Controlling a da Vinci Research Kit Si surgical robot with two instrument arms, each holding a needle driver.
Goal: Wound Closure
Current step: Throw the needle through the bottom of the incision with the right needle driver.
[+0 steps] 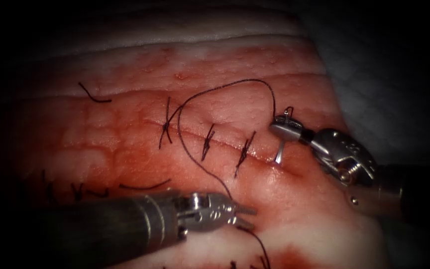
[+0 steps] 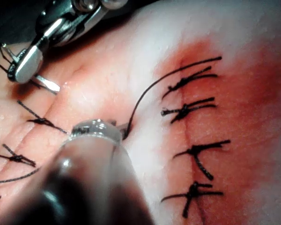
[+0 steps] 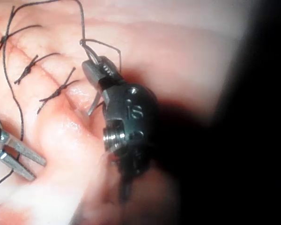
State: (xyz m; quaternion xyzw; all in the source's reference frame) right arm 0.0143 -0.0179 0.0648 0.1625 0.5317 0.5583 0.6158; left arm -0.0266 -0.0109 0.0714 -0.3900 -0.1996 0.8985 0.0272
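The right arm's tool [image 1: 285, 128] stands at the right end of the cut [image 1: 225, 142], and its jaws are closed on the curved needle [image 1: 280, 149]. It holds the needle near the thread end of the curve; the lower part of the needle points down to the tissue [image 1: 125, 149] at the cut, and its tip seems to touch the surface or just enter it, but I cannot tell which. From the needle's end the thread [image 1: 225, 85] rises in a high arc, comes down across the leftmost of the three tied stitches [image 1: 166, 127] on the cut, then runs to the left arm's tool [image 1: 245, 218]. This tool lies low over the tissue, in front of the cut, with its jaws a little apart; the thread passes at them, but I cannot see that they grip it, so I judge it holds nothing. A second row of stitches [image 2: 192, 150] sits on another closed cut in front, where red fluid [image 1: 294, 256] stains the surface. In my judgement the needle is stiff, smooth and light, so it may turn in the jaws; a hold on its body, away from the tip, is safest. The thread is thin and limp, and the tissue looks soft and wet, so it may tear if pulled hard.
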